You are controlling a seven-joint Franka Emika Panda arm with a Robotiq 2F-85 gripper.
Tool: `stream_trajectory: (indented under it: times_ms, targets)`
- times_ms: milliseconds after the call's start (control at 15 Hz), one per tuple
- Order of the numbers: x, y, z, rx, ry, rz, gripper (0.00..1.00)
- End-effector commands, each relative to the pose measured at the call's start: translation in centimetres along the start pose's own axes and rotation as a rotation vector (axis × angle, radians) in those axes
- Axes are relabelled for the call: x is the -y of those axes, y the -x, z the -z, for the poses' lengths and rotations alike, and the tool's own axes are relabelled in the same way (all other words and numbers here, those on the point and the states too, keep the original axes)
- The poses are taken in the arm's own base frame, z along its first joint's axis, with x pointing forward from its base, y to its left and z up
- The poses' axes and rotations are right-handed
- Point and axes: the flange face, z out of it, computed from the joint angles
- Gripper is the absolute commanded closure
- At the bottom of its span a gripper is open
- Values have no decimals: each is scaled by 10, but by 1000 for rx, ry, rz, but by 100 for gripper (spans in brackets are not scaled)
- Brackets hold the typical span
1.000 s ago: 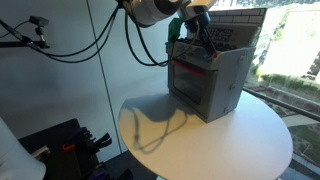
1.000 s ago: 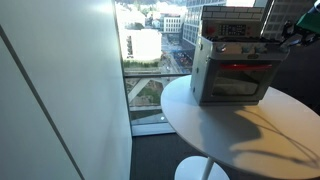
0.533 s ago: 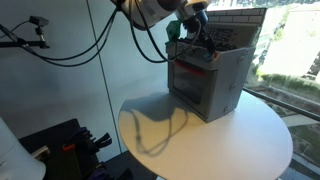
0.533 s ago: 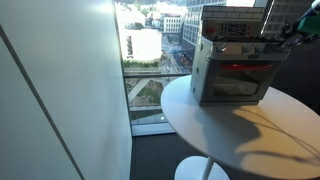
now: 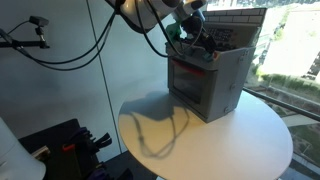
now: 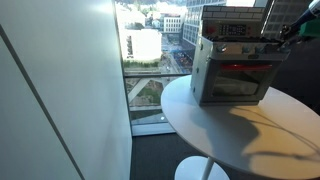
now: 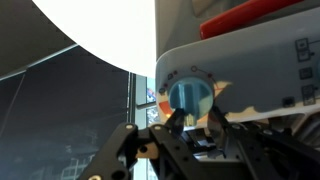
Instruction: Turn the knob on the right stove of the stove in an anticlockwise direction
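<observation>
1. Stove (image 5: 208, 72): it stands toward the back of the round white table (image 5: 235, 142), as both exterior views show.
2. Knob (image 7: 190, 96): blue and round, set in the stove's pale front panel.
3. Your gripper (image 7: 191, 112): closed on the knob, clasping it from both sides; in an exterior view (image 5: 190, 30) it meets the stove's upper front.

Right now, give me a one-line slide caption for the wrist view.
Wrist view: fingers straddle the blue knob on the stove front; contact unclear.
</observation>
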Motion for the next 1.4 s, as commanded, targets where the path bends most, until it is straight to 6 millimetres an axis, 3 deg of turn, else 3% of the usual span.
stream_trajectory:
  times_ms: [0,333,400,467,533,933,1333]
  targets:
    - [-12,-7,11,-23,63,73,90]
    - [-11,-5,13,-42,78,131,89]
    - [-10,-4,13,-43,78,135,85]
    - [-10,-4,13,-43,77,137,59]
    - [-10,-4,14,-43,78,137,43]
    - [-26,-11,24,-47,129,136,1]
    - [-31,-8,35,-7,153,124,0]
